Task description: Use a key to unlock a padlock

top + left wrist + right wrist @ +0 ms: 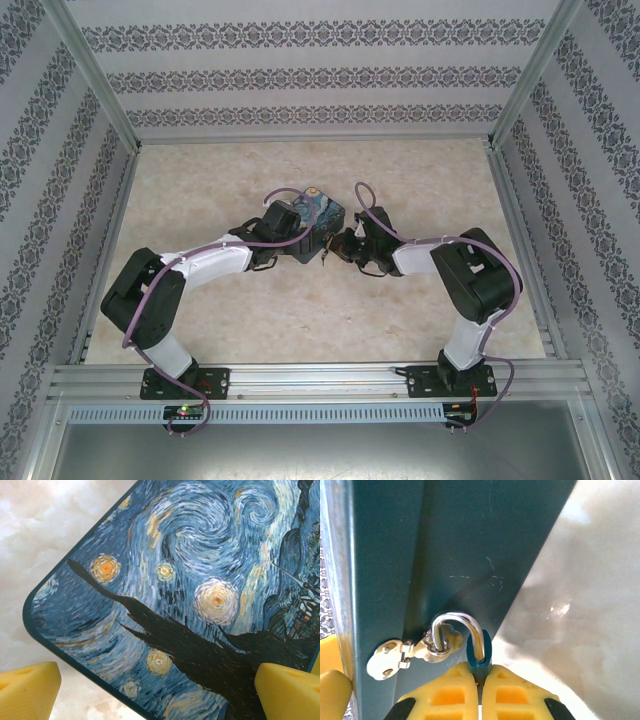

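The counter point(200, 320) is carrying the padlock point(322, 212) near its middle, slightly toward the far edge. The block is looking stiff, fairly heavy and glossy-faced, so gripping across its dark sides should be surest. The left pincer point(159, 677) is straddling its painted corner; it is not clamping. The right pincer point(479, 674) is pressing together on what is probably the padlock's body, beside a metal loop point(455, 616). Being tiny and light, the padlock is best pinched by its blue body.
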Controlling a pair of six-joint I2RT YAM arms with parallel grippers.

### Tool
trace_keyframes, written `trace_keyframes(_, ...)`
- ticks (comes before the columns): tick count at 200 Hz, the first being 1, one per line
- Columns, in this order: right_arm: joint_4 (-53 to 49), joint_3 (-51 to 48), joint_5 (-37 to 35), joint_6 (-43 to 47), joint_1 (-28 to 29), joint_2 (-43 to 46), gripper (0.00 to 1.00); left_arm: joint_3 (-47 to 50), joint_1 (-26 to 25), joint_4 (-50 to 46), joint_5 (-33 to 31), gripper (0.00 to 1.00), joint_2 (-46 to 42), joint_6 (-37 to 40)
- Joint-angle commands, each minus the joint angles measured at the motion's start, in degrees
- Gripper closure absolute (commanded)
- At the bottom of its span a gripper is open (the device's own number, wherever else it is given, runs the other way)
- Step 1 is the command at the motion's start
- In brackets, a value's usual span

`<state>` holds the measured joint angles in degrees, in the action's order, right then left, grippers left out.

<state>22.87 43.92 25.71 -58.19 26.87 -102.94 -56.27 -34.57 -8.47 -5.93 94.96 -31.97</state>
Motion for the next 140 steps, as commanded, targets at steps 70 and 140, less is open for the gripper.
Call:
trace_keyframes(70, -19.98, 12.74, 2.45, 10.32, -2.96, -2.43, 1.00, 1.53, -0.96, -13.05, 1.62, 0.00, 5.24, 1.74)
trace_keyframes(140, -17.93, 4.38, 3.02, 9.73, -6.33, 6.71, 1.00, -5.38, -0.88, -17.34, 0.84, 0.00, 5.41, 3.03)
